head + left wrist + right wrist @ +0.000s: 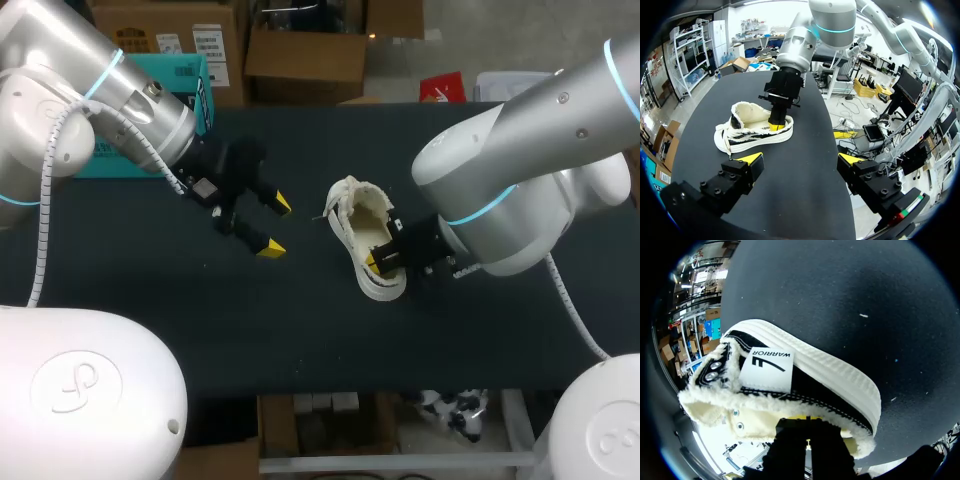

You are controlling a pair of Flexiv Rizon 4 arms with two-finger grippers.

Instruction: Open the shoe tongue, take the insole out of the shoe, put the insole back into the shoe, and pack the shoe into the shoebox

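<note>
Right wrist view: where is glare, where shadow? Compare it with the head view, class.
Right wrist view: the shoe glares white at its fleece lining beside the right gripper, a dark silhouette; head view: shoe evenly lit, pale on the dark table.

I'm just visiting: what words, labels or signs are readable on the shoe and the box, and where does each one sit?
"WARRIOR", next to a tick-like mark: on the white patch sewn to the side of the shoe, in the right wrist view.
Teal shoebox: it has a printed label on its end, too small to read in the head view.
No other readable text on the table.
</note>
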